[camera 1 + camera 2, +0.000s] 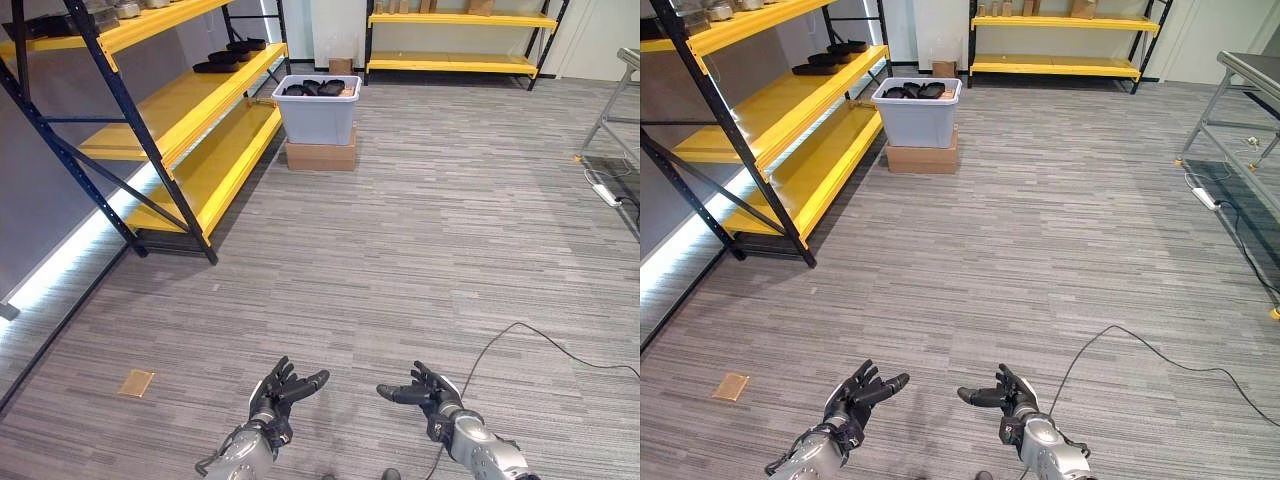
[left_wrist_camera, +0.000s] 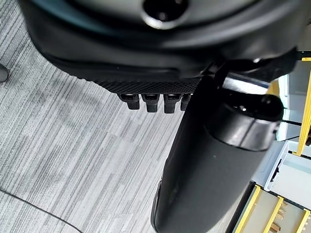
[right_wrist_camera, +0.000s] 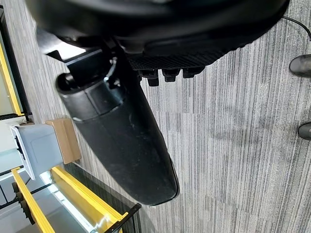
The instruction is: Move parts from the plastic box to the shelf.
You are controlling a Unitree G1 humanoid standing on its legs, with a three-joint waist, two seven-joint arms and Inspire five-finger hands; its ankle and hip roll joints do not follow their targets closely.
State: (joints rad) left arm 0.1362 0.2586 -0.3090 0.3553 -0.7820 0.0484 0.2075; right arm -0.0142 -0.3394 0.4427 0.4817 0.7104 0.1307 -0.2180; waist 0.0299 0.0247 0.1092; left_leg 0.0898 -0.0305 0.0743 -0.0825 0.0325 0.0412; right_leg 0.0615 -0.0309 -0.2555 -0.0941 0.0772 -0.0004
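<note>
A pale grey plastic box (image 1: 318, 113) stands far ahead on a cardboard carton (image 1: 320, 155), with several black parts (image 1: 316, 88) lying in it. To the left runs a yellow shelf (image 1: 178, 105) on dark blue posts, and a few black parts (image 1: 228, 57) lie on its middle level. My left hand (image 1: 274, 395) and right hand (image 1: 428, 392) hover high over the carpet near me, both open and empty, fingers pointing forward. The box (image 3: 36, 145) and the shelf (image 3: 77, 199) also appear past the right hand in its wrist view.
A second yellow shelf (image 1: 460, 40) stands at the far wall. A metal table frame (image 1: 622, 110) with a power strip (image 1: 605, 192) sits at the right. A small brown floor plate (image 1: 136, 383) lies at the lower left. Grey carpet stretches between me and the box.
</note>
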